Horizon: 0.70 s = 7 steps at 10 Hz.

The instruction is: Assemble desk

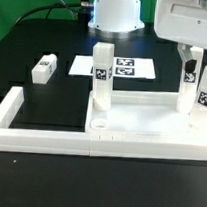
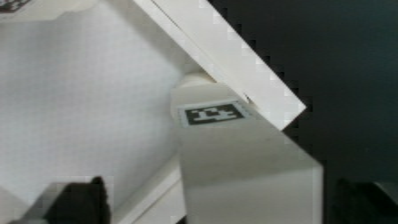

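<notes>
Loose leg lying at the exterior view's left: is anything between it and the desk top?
Nothing visible. The loose leg lies on the bare black table, and only table separates it from the desk top; the border wall sits aside.

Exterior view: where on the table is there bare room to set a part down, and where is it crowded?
Free: the black table between the border wall, the loose leg and the desk top. Crowded: the exterior view's right, where the open gripper hangs by two upright legs.

The fingers (image 2: pixel 77 203) point downward, spread wide apart
</notes>
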### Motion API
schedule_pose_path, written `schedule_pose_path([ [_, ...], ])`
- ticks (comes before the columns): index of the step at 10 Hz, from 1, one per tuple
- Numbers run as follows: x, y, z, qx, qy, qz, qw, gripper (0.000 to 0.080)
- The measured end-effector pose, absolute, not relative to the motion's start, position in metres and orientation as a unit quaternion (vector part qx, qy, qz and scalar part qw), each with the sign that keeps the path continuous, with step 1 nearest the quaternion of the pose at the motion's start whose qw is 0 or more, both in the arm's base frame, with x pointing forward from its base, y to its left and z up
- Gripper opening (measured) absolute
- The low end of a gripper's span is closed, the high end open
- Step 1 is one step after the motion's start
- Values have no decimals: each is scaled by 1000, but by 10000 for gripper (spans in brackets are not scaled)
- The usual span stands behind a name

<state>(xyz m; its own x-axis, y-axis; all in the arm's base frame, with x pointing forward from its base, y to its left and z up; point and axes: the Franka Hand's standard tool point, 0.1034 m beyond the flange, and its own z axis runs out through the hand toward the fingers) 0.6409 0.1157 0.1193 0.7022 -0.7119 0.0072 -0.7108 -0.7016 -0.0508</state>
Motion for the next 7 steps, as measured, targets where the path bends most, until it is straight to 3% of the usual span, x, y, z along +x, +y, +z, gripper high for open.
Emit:
schedule_pose_path([
  [2,641,115,119,-922,386,-13,22,288],
  [7,641,114,119,-916,401,-13,22,288],
])
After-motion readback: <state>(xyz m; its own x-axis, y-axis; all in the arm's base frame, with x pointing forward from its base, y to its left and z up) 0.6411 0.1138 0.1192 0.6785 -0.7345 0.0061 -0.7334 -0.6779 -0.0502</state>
